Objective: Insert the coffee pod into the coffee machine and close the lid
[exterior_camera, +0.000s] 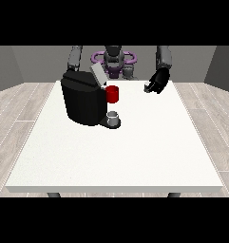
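The black coffee machine (82, 102) stands left of the table's middle, with its grey lid (97, 74) tilted up and open. A red thing at the machine (112, 94) shows at its front right. A small grey thing (113, 116) sits on the machine's low base; I cannot tell whether it is the pod. The hand at the view's right (157, 81) hovers over the far right of the table, apart from the machine, with relaxed fingers and nothing in them. On the view's left, only the arm (75, 58) shows; its hand is hidden behind the machine.
The white table (116, 156) stretches wide toward the camera in front of the machine. The robot's torso (114, 60) rises behind the far edge. Wooden floor surrounds the table.
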`<state>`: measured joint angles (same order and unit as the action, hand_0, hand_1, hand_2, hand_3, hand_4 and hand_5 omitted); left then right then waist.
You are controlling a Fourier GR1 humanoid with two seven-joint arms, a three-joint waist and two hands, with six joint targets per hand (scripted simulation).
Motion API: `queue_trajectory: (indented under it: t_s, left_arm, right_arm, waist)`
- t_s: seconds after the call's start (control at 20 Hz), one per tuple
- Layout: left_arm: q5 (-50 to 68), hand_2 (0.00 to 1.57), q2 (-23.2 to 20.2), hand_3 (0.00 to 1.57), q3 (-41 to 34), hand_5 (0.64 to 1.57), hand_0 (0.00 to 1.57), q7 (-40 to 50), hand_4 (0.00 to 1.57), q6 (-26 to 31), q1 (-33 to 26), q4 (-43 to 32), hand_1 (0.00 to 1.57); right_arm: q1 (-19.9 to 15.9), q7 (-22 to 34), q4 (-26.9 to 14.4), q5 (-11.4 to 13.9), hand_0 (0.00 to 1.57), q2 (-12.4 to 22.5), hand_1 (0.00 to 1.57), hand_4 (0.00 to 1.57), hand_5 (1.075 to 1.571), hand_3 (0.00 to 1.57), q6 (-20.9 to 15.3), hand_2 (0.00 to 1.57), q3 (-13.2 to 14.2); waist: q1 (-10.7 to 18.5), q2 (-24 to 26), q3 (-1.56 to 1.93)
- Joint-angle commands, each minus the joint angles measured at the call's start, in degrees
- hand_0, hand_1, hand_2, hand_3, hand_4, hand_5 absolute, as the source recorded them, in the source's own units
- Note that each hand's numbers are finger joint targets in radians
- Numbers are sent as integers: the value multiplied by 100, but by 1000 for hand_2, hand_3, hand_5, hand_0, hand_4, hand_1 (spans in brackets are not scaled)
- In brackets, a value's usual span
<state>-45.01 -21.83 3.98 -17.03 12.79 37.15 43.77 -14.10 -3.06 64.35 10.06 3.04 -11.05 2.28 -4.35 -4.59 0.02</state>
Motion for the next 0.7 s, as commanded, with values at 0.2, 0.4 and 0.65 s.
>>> queue_trajectory:
  t_s: [0.2,0.4,0.65]
  left_arm:
    - [176,1396,250,1341,-43,1571,1403,702,598,1140,799,507,1403]
    - [178,1372,52,1351,-317,1571,1340,670,562,1112,1138,332,1340]
    - [223,1421,392,1378,-405,1571,1416,1109,537,1196,1568,433,1416]
  right_arm:
    - [153,-309,-510,106,0,-64,0,0,1571,0,-67,0,-27]
    - [-116,7,-89,139,0,-152,0,0,1571,0,56,0,-241]
    - [-213,-136,-79,28,0,-190,0,0,1571,0,152,0,-207]
  waist:
    - [57,490,3]
    - [-374,263,-1]
    - [-457,175,0]
